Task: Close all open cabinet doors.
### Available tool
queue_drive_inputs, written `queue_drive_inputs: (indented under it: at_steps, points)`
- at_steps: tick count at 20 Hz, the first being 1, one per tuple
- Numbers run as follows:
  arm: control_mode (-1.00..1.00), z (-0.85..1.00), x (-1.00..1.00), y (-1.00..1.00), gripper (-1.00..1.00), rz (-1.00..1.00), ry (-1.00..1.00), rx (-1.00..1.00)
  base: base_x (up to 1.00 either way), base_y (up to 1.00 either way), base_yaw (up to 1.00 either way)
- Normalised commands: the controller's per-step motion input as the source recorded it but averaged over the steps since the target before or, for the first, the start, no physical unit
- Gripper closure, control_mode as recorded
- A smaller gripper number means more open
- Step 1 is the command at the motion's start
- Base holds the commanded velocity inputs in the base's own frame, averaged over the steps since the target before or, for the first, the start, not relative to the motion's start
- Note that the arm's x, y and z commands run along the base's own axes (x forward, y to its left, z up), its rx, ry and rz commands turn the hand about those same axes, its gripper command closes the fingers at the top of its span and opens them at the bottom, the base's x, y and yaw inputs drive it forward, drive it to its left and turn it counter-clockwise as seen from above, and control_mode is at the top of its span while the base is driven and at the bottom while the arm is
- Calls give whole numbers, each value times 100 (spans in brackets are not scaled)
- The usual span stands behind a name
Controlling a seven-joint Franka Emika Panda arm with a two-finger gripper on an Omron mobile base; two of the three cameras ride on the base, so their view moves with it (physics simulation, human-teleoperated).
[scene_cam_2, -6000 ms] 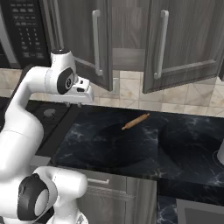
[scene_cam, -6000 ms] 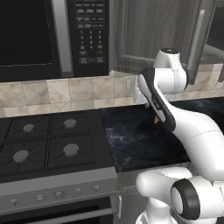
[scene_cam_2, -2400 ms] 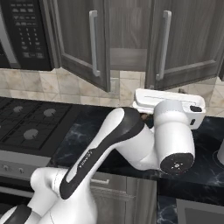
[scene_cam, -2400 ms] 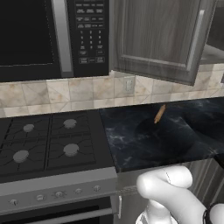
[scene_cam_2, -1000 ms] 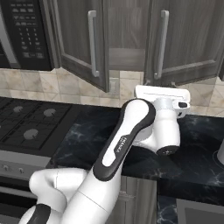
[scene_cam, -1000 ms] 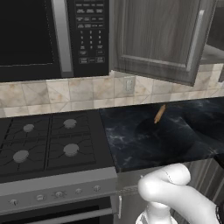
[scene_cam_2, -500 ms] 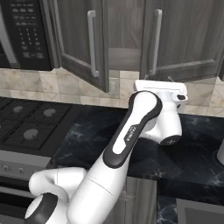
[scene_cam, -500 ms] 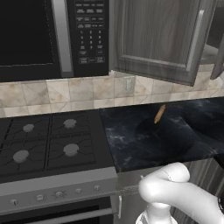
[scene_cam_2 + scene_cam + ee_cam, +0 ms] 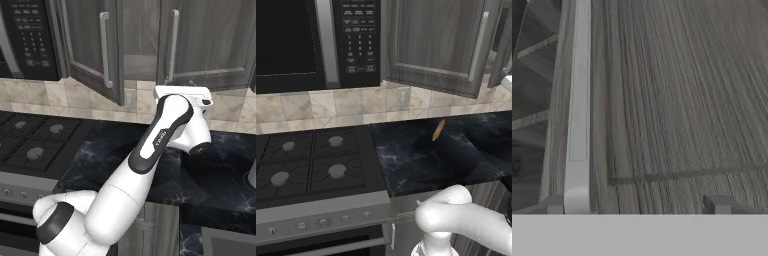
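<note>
Since half a second ago the arm has swung a little further left along the upper cabinets, and the right cabinet door [image 9: 207,37] is still ajar, where six seconds ago it hung wider open. From the right base camera, the white hand is raised against the lower edge of that door, just below its silver bar handle [image 9: 173,45]. The left cabinet door [image 9: 92,42] stands wide open, swung out toward the microwave [image 9: 316,40], with the shelf space behind it exposed.

Close up, the hand camera looks straight onto the wood-grain panel, the handle running up the left side. Two finger tips [image 9: 719,204] rise apart at the bottom, one at the foot of the handle and one on the panel, so the gripper [image 9: 637,207] is spread with nothing between its tips.

On the dark marble counter [image 9: 456,155], a small wooden rolling pin [image 9: 438,130] lies near the tiled wall, right of the gas stove [image 9: 311,165].
</note>
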Motion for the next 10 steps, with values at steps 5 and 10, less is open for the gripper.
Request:
queue_drive_inputs:
  at_steps: [5, 10]
  points:
    - [-100, -5, 39, 0, -100, 2, 0, 0, 0, 0, 0]
    - [-100, -10, 22, 0, -100, 0, 0, 0, 0, 0, 0]
